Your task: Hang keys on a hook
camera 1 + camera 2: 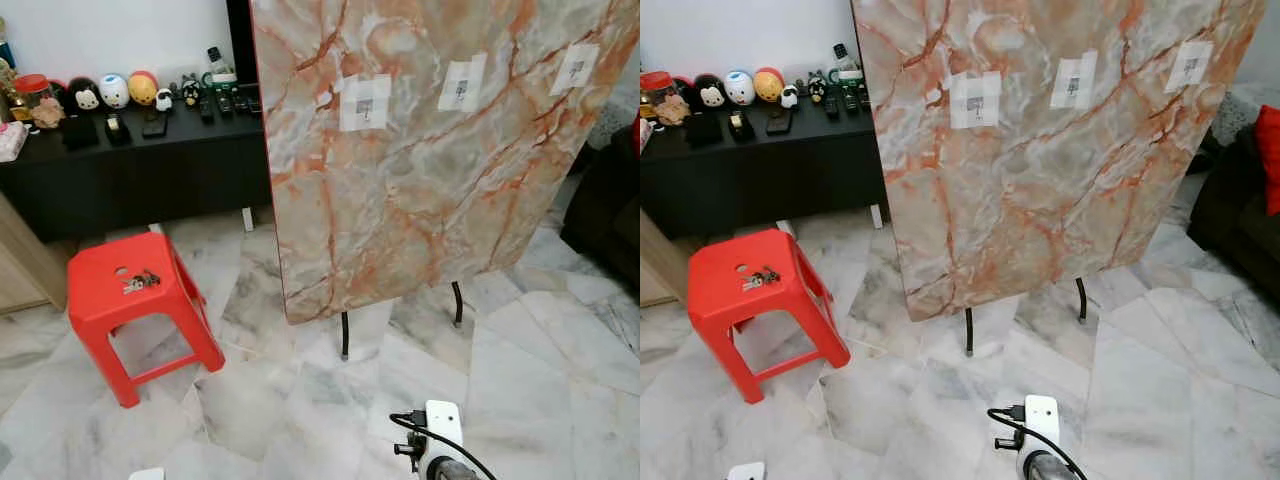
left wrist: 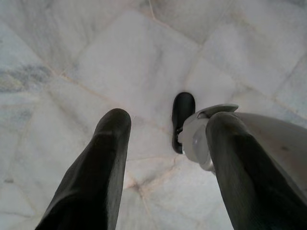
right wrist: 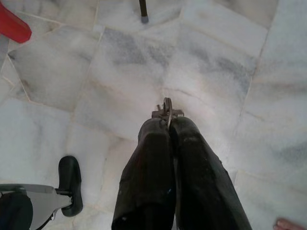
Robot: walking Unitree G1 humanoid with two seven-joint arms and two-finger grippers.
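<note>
On the marble floor (image 1: 560,370), the widest open stretch lies in front of the marble-pattern board (image 1: 430,150) and to its right, toward the dark sofa edge (image 1: 605,215).

Board: large, tilted, upright on two thin black legs (image 1: 345,335); its lower left corner overhangs the floor just right of the red stool (image 1: 135,300). A narrow lane of bare floor separates the stool from the board's left edge. Three pale patches on the board face, each with a small hook; the left hook (image 1: 365,103) sits nearest the board's left edge.

Black counter (image 1: 130,165) against the back wall, behind stool and board; small figurines and remotes along its top. Its right end is hidden behind the board.

Stool: stands apart from the counter front, floor visible on all sides. A bunch of keys (image 1: 140,282) lies on its seat, near the middle, clear of the seat edges.

Right gripper (image 3: 168,122): hangs low over the floor, fingers pressed together on a small metal key ring (image 3: 167,108) that sticks out past the tips. Board leg foot and a stool corner near the frame edge of the right wrist view.

Left gripper (image 2: 168,134): hangs over bare floor, fingers (image 2: 103,163) wide apart, holding nothing; the robot's foot shows between them.
</note>
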